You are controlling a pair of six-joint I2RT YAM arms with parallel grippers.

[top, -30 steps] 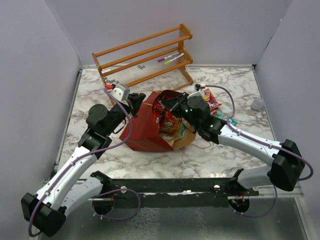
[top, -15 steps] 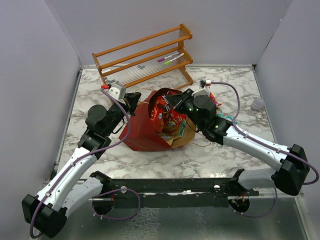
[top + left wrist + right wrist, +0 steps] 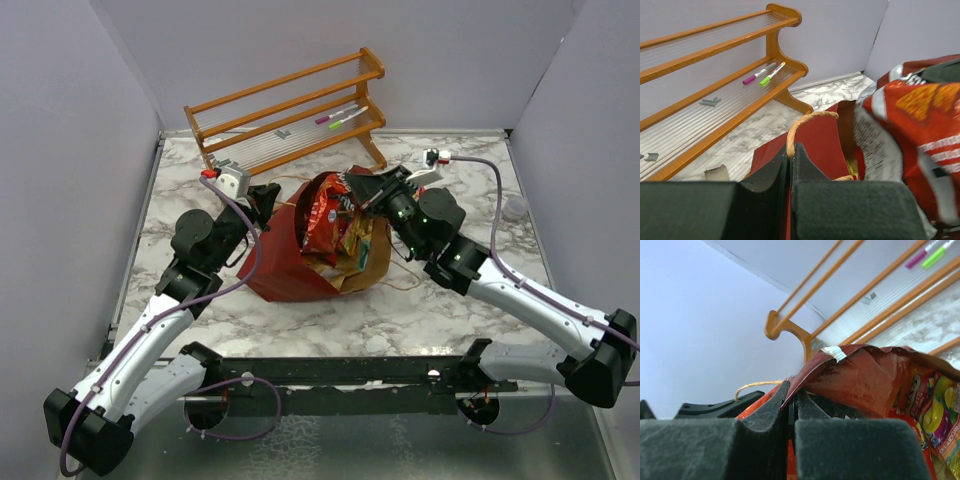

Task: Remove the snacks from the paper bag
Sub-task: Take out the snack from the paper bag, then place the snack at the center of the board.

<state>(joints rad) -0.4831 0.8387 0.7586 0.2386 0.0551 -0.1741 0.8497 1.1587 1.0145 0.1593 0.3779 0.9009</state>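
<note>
The red paper bag (image 3: 285, 265) stands on the marble table, its brown mouth facing up. My left gripper (image 3: 270, 197) is shut on the bag's upper rim beside the twine handle (image 3: 807, 117); the red wall (image 3: 815, 145) shows past the jaws. My right gripper (image 3: 352, 192) is shut on the top edge of a large red foil snack packet (image 3: 320, 212) and holds it raised above the bag's mouth. The packet hangs in front of the jaws in the right wrist view (image 3: 865, 382) and shows in the left wrist view (image 3: 910, 120). More colourful packets (image 3: 352, 245) sit in the mouth.
A wooden slatted rack (image 3: 290, 110) stands at the back, close behind the bag, with a pink and a green pen (image 3: 338, 120) on it. A small white cup (image 3: 513, 207) sits at the right edge. Grey walls close in both sides.
My right gripper has risen and moved right and back, drawing the red packet up out of the bag's mouth. My left gripper has kept its hold on the bag.
</note>
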